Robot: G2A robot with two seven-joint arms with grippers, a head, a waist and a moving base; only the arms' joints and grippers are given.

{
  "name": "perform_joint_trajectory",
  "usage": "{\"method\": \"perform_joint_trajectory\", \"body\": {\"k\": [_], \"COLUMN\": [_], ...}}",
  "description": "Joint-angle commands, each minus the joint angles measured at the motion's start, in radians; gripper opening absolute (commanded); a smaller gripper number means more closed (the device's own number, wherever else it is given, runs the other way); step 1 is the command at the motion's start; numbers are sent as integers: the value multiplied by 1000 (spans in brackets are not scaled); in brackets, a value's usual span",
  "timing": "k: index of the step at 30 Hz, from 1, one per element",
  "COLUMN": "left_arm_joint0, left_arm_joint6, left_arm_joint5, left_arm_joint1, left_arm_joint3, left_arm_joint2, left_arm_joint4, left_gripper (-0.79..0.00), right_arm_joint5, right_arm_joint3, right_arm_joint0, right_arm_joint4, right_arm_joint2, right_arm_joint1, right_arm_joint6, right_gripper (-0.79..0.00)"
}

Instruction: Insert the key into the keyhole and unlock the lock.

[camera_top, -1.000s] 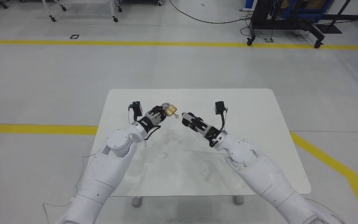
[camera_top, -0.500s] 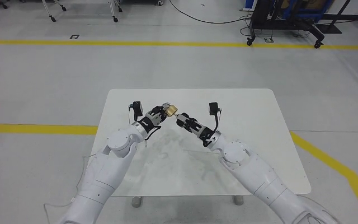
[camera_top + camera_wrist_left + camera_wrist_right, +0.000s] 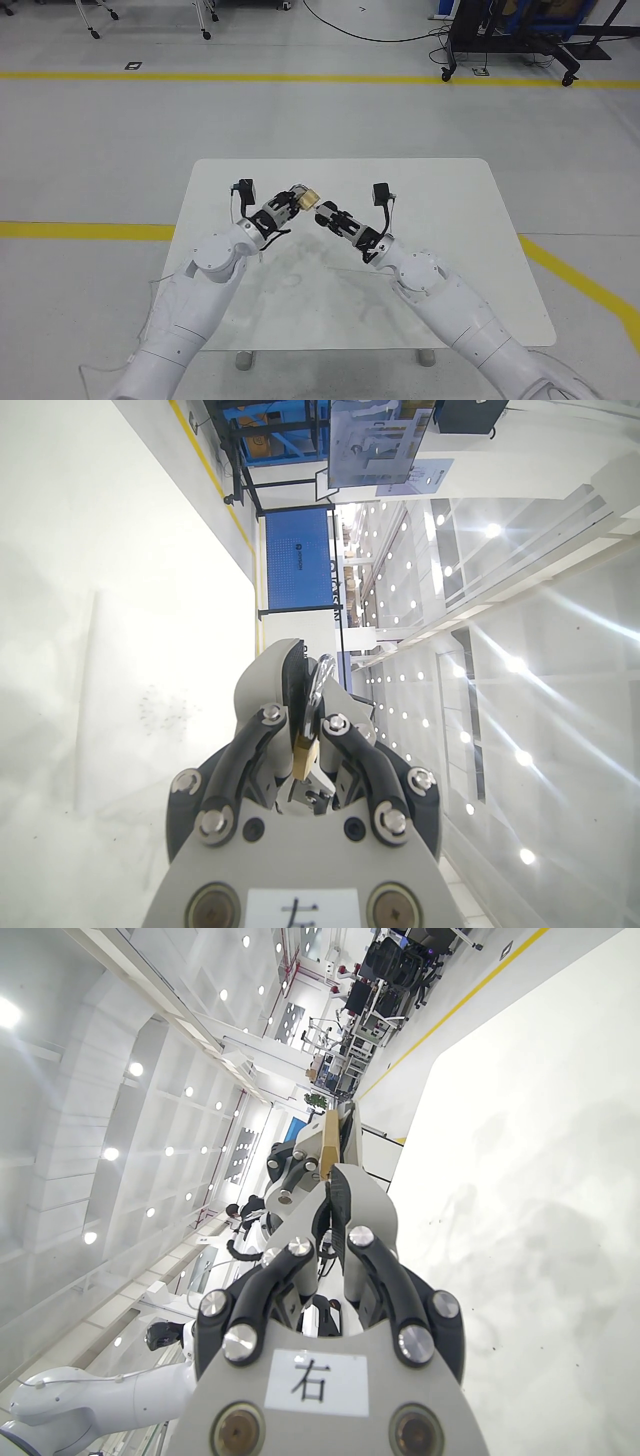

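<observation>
Top view: the left gripper [image 3: 297,199] is clamped on the brass padlock [image 3: 304,196] and holds it up over the far middle of the white table [image 3: 450,200]. The right gripper [image 3: 321,211] sits nose to nose with the lock, basically touching it.

Left wrist view: the left gripper's fingers are pinched tight on the padlock [image 3: 305,752], with brass and silvery metal sandwiched between the pads. No slack that I can see.

Right wrist view: the right gripper's pads are pressed together, tips right up against the padlock's brass edge [image 3: 328,1148]. The key is hidden in there, so I can't tell how deep it sits, or whether it's in the keyhole at all. My guess is it's pinched between those pads.

Tips for this step, imo: hold the lock dead steady, line the key up straight with the keyhole, and push along that line with no sideways wiggle. Only twist once it's fully seated. If it binds, back off a touch rather than forcing it, because a hard twist could spin the lock in the left grip.
</observation>
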Motion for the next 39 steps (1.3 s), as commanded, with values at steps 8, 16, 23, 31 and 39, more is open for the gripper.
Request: {"method": "perform_joint_trajectory", "body": {"k": [8,16,23,31,39], "left_arm_joint0": [2,-7,-20,-28,-20], "left_arm_joint6": [-16,-29,-48,-100,-127], "left_arm_joint5": [-5,37,87,94,53], "left_arm_joint1": [-1,-6,-10,-13,-13], "left_arm_joint3": [-1,21,44,63,57], "left_arm_joint2": [3,-15,-29,-50,-58], "left_arm_joint4": [29,-41,-103,-192,-192], "left_gripper": [-785,-785,-785,-785,-785], "right_arm_joint5": [11,17,17,17,145], "right_arm_joint3": [-8,-28,-28,-56,-55], "right_arm_joint0": [-5,-12,-12,-52,-87], "right_arm_joint4": [-18,-19,-19,173,588], "right_arm_joint2": [29,41,41,69,89], "right_arm_joint1": [-6,-9,-9,-15,-37], "right_arm_joint6": [10,25,25,31,178], "right_gripper": [-785,0,0,0,-554]}}
